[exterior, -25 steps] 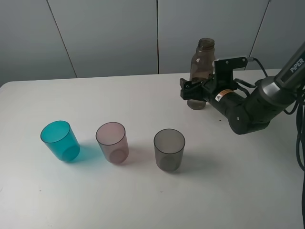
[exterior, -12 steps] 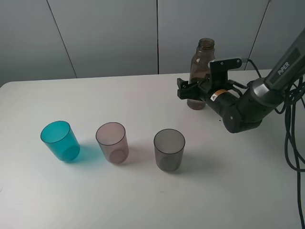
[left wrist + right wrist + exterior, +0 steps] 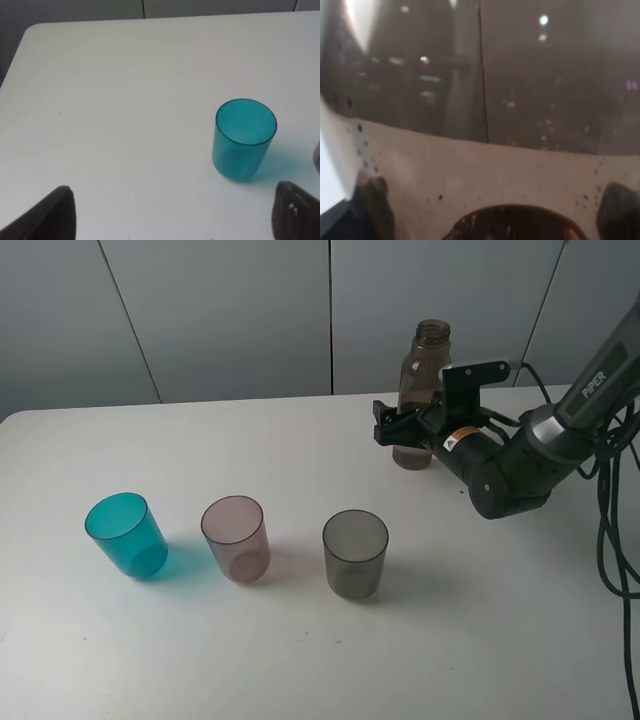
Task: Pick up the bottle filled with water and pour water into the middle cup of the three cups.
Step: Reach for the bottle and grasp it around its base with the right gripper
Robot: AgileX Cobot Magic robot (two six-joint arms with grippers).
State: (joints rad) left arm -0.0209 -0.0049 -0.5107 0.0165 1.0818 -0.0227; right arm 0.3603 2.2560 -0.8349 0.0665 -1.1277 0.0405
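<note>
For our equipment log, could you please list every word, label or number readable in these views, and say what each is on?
"PIPER": printed on the upper link of the right arm.
Small orange-and-white sticker on that arm's wrist, behind the tool: too small to read.
Nothing else readable shows in any view.
</note>
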